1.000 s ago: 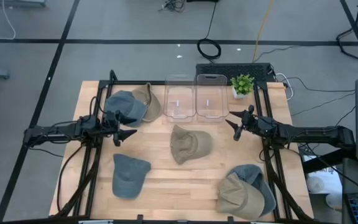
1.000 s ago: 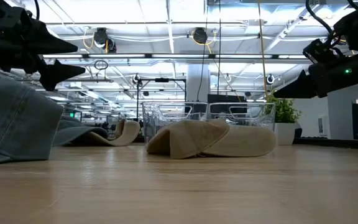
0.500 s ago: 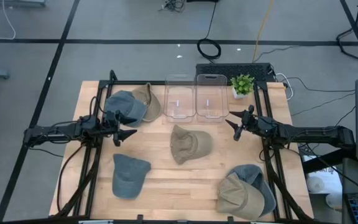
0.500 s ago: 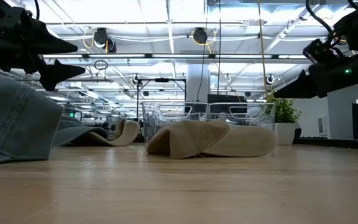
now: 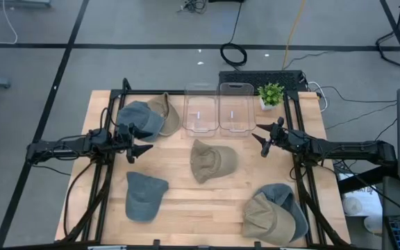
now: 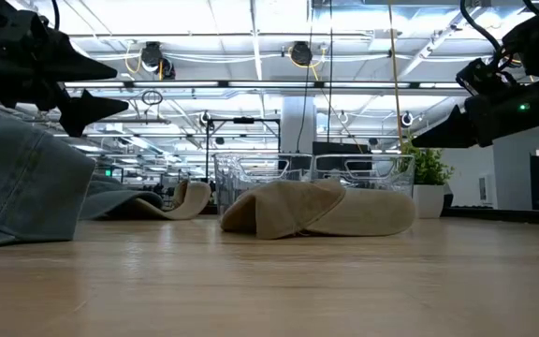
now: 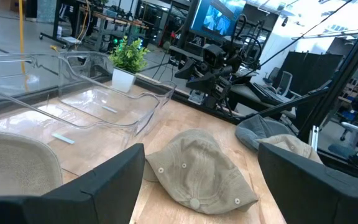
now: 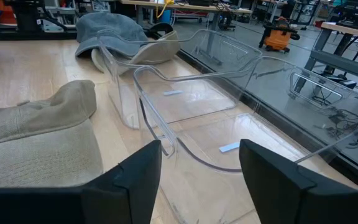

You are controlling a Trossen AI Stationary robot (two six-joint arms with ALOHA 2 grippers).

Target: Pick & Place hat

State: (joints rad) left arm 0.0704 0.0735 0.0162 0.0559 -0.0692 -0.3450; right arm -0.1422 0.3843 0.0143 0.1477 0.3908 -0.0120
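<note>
From above, we see the wooden worktop (image 5: pixel 207 201) with hats all round. The khaki hat (image 5: pixel 210 160) lies alone at the centre, just in front of two clear bins (image 5: pixel 218 107) that sit side by side at the far edge, with a small potted plant (image 5: pixel 271 94) beside them. The left gripper (image 5: pixel 140 146) hovers at the left side, jaws spread wide and empty, pointing toward the centre. Just behind it, a blue hat overlaps a tan one (image 5: pixel 146 117). A lone blue hat (image 5: pixel 144 195) lies at the near left, and another tan-and-blue pair (image 5: pixel 275 213) at the near right. The right gripper (image 5: pixel 262 144) hangs to the right of the khaki hat, near the bins, jaws parted with nothing between them.

Down at worktop level, the khaki hat (image 6: pixel 318 209) sits dead centre, the bins (image 6: pixel 314 175) behind it, the plant (image 6: pixel 428 174) off to one side. Both grippers hang well above the surface, touching nothing.

Over the left wrist, we look between the two wide-apart fingers (image 7: pixel 98 186) at the khaki hat (image 7: pixel 199 170) lying crown-up, the bins (image 7: pixel 73 93) beside it and the other arm beyond.

Over the right wrist, the parted fingers (image 8: pixel 135 180) frame a clear bin (image 8: pixel 216 106), the khaki hat (image 8: pixel 36 137) just beside it, and the far blue-and-tan pair (image 8: pixel 126 40) beyond.
</note>
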